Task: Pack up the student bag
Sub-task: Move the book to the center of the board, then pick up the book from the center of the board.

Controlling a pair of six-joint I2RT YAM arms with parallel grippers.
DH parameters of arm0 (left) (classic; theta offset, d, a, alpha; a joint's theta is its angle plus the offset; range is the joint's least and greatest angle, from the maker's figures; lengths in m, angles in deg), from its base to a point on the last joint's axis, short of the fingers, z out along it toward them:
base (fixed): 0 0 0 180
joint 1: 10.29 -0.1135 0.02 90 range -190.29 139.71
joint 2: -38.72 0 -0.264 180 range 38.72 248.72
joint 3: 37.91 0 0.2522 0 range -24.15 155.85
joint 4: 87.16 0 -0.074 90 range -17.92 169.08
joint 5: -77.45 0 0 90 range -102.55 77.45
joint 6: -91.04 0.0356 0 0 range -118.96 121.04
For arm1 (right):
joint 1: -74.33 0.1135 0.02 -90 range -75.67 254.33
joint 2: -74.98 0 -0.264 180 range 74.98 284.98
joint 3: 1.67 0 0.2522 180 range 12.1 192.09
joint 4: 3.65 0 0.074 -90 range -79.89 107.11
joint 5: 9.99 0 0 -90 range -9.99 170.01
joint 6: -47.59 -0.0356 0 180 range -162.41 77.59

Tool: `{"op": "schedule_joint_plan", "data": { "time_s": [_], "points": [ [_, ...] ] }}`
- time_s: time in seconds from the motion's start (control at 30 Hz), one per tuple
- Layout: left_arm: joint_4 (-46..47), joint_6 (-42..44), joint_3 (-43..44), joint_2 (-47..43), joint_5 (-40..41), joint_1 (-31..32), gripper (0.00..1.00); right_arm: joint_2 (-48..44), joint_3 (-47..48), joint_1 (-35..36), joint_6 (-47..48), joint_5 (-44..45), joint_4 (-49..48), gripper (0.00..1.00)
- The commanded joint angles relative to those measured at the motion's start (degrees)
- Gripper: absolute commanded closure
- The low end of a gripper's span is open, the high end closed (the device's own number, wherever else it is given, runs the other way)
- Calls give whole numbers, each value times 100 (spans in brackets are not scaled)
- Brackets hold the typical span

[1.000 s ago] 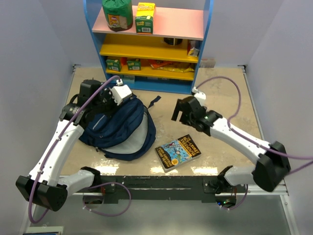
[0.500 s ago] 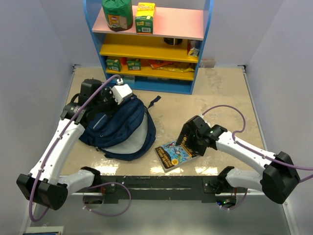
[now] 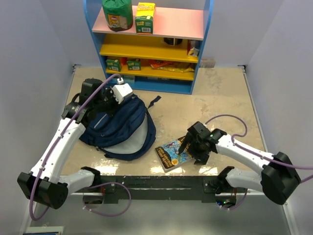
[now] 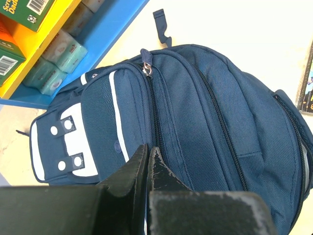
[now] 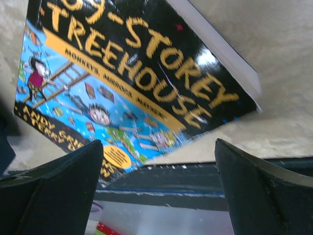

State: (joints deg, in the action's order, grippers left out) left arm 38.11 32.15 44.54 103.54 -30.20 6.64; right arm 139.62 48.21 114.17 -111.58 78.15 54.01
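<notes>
The navy student bag (image 3: 122,129) lies toward the left edge of the table (image 3: 225,98), front pockets facing up. The left gripper (image 4: 148,152) is pinched fully closed, its tips in the air above the bag. Near the middle of the near edge, the right gripper (image 5: 157,147) stands wide open just above a "Storey Treehouse" paperback (image 5: 122,83), holding nothing.

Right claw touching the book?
Cannot tell. Right wrist view shows the open right claw hanging over the book, but neither contact nor a gap at the fingertips is plain.
</notes>
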Motion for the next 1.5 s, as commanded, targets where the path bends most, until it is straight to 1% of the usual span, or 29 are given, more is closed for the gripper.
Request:
{"op": "schedule_joint_plan", "data": {
  "time_s": [0.0,0.03,0.1,0.13,0.17,0.2,0.23,0.3,0.33,0.43,0.5,0.63,0.8,0.83,0.87,1.0,1.07,1.1,1.13,1.2,1.23,1.3,1.33,1.37,1.4,1.43,1.47],
  "points": [
    [423,18,-4,-57,-20,-58,100,513,-158,7,-597,19,-1268,1],
    [449,9,-30,-74,-11,-58,100,810,-123,7,-624,81,-1644,1],
    [441,-9,-39,-110,-2,-58,100,1145,148,-11,-607,352,-1858,1],
    [415,-26,-31,-118,-2,-58,100,1565,333,-11,-537,554,-1772,1],
    [406,-52,-31,-136,7,-58,100,1734,569,-46,-345,791,-1640,1],
    [397,-61,-13,-136,-2,-58,100,1927,1033,-46,-204,967,-1561,1],
    [345,-70,4,-145,-2,-49,100,2069,1281,-55,-81,1439,-1351,1],
    [327,-79,-13,-171,25,-49,100,2447,1974,-55,183,1890,-1113,1],
    [318,-88,-39,-180,33,-58,100,2544,2143,-72,228,2162,-990,1],
    [265,-123,-75,-224,42,-58,100,3000,2470,-72,360,2217,-980,1],
    [230,-123,-48,-224,112,-58,100,3299,2409,-72,369,2025,-1111,1],
    [89,-70,48,-224,227,-58,100,3573,2058,-37,439,1638,-1637,1],
    [37,-53,49,-233,306,-58,100,3126,1311,182,422,1488,-1981,1],
    [45,-53,48,-224,306,-58,100,2925,1214,243,404,1479,-2069,1],
    [45,-70,48,-206,315,-58,100,2836,1039,401,326,1479,-2122,1],
    [37,-123,101,-145,297,-58,100,2703,932,771,35,1339,-2272,3],
    [19,-149,136,-136,288,-58,100,2773,1037,911,-35,1303,-2272,7],
    [2,-158,162,-110,280,-58,100,2799,1090,956,-44,1329,-2211,10],
    [-16,-167,171,-110,280,-58,100,2878,1125,1000,-53,1373,-2202,17],
    [-60,-167,215,-101,262,-58,100,2983,1169,1000,-71,1408,-2184,25],
    [-69,-167,224,-101,271,-58,100,3062,1187,1000,-97,1417,-2140,35],
    [-130,-158,277,-110,288,-58,100,3317,1231,1009,-115,1435,-2166,47],
    [-148,-132,294,-110,297,-58,100,3379,1214,1009,-149,1435,-2219,63],
    [-148,-132,312,-118,341,-58,100,3458,1100,1009,-167,1374,-2289,71],
    [-174,-114,321,-136,359,-58,100,3441,986,1009,-167,1304,-2664,82],
    [-183,-97,330,-136,376,-58,100,3371,828,1009,-150,1181,-2876,100],
    [-192,-71,338,-145,402,-58,100,3310,496,991,-202,1015,-3078,100]
  ]
}}
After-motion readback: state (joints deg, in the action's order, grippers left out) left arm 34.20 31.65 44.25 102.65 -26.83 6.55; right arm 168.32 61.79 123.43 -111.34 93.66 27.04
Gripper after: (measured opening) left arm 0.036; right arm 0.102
